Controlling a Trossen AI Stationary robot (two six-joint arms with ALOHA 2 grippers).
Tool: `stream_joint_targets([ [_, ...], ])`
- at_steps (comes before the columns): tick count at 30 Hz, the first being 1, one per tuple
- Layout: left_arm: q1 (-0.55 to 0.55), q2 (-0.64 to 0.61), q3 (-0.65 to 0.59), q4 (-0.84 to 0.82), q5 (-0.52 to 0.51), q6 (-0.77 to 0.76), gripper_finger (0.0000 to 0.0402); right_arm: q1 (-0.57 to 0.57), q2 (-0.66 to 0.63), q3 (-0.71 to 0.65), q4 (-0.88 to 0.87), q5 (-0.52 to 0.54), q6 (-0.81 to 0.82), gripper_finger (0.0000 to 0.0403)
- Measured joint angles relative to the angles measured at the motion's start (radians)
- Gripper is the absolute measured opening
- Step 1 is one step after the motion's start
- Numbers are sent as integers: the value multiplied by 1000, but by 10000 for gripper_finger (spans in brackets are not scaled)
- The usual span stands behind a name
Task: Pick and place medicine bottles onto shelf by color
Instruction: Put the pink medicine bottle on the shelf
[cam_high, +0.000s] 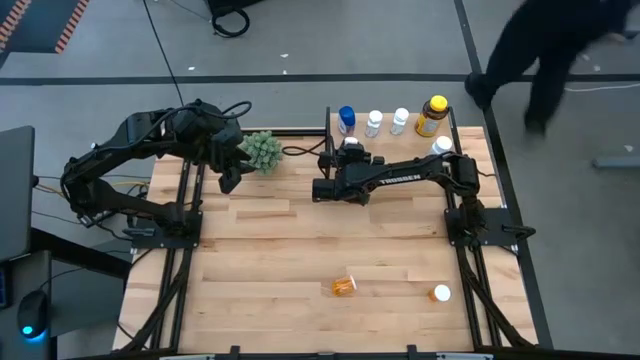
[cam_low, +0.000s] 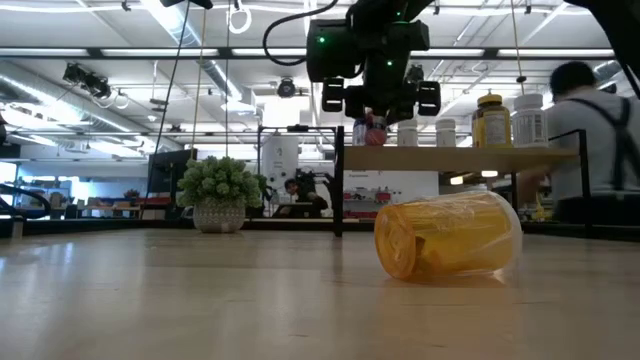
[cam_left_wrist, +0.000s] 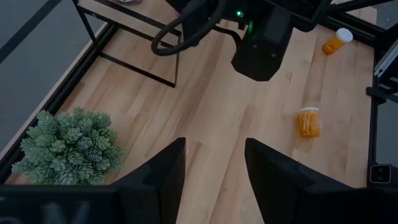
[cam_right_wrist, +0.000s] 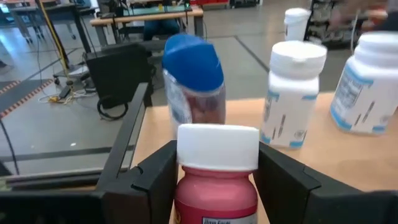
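My right gripper (cam_right_wrist: 217, 167) is shut on a pink-bodied, white-capped medicine bottle (cam_right_wrist: 217, 180) over the shelf's (cam_high: 388, 136) left end. It sits just in front of the blue-capped bottle (cam_right_wrist: 194, 81). Two white bottles (cam_high: 374, 122) (cam_high: 400, 120) and the amber, yellow-capped bottle (cam_high: 432, 115) stand on the shelf to its right, and another white one (cam_high: 441, 147) stands near the right arm. One orange bottle lies on its side near the table's near edge, and another stands upright to its right. My left gripper (cam_left_wrist: 214, 171) hangs open beside the green plant (cam_left_wrist: 68, 146), holding nothing. My right gripper pinches the pink bottle between its two fingers (cam_right_wrist: 158, 174), on the body's sides just under the white cap (cam_right_wrist: 217, 148). The fingers come roughly level from the table's near side. The bottle stays upright with its base at the shelf's top (cam_low: 450, 157); whether it rests there I cannot tell.
The shelf's black upright (cam_low: 339, 180) stands at its left end. The green plant (cam_high: 262, 150) sits left of it by the far edge. A person (cam_high: 540, 50) moves beyond the table's far right corner. Bare wood lies across the table's middle (cam_high: 300, 240).
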Motion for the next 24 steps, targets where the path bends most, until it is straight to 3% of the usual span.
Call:
stream_joint_targets([
  [24,0,0,0,-7,0,-8,172,-9,0,0,5,-155,-41,201],
])
